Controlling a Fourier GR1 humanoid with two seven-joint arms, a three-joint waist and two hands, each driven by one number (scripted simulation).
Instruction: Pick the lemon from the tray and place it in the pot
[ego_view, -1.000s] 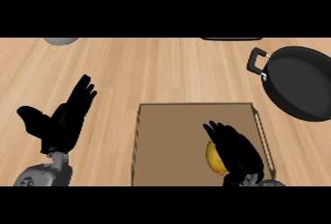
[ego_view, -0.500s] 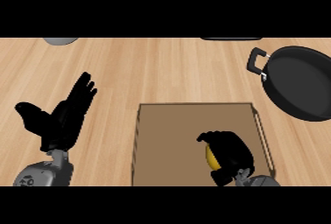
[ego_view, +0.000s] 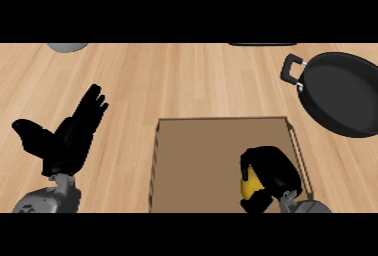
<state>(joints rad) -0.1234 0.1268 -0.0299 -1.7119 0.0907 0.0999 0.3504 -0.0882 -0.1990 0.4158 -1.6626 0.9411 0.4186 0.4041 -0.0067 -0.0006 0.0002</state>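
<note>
A brown tray (ego_view: 199, 150) lies on the wooden counter at the lower middle. The yellow lemon (ego_view: 251, 183) sits in the tray's near right part, mostly hidden. My right hand (ego_view: 272, 169) is curled over it, fingers wrapped round its top and thumb below it. The black pot (ego_view: 347, 95) with a side handle (ego_view: 290, 70) lies at the right edge, beyond the tray. At the lower left, off the tray, my left hand (ego_view: 70, 137) rests open with fingers up.
A grey round object (ego_view: 68, 46) shows at the top left edge. A dark object (ego_view: 262, 44) peeks in at the top edge, right of centre. Bare wooden counter stretches between the tray and the far edge.
My right hand's fingers, straight over the lemon a second ago, have curled down round it. The left hand has hardly moved.
</note>
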